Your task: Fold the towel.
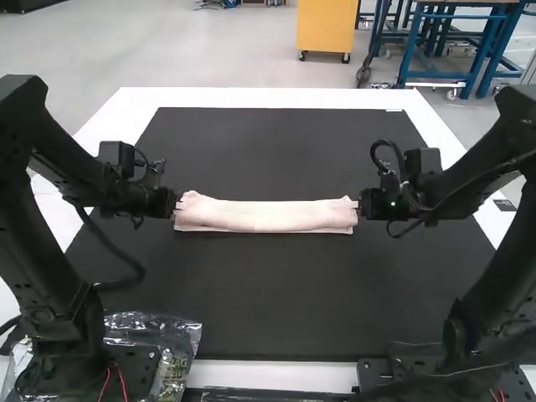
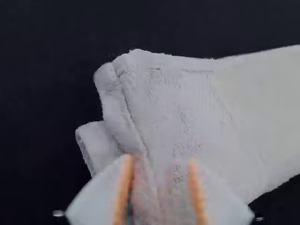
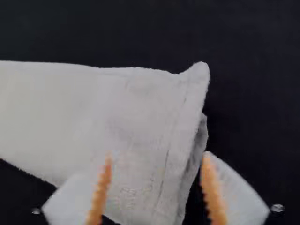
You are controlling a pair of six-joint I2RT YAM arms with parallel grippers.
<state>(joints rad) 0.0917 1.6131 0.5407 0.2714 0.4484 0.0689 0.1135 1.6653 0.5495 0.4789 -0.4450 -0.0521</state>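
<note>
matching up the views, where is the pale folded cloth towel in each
High view: pale folded cloth towel, between left gripper and right gripper.
Left wrist view: left end, at left gripper.
Right wrist view: right end, at right gripper.
Shared landmark: flat black mat beneath it.

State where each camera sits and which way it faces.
High view: fixed above and behind the arms, looking forward and down over the folded towel on the black mat; left arm and right arm show.
Left wrist view: on the left arm's wrist, looking down at the towel's end nearest that arm; the left end effector shows.
Right wrist view: on the right arm's wrist, looking down at the opposite end; the right end effector shows.
Shared: both wrist views show towel and mat.
</note>
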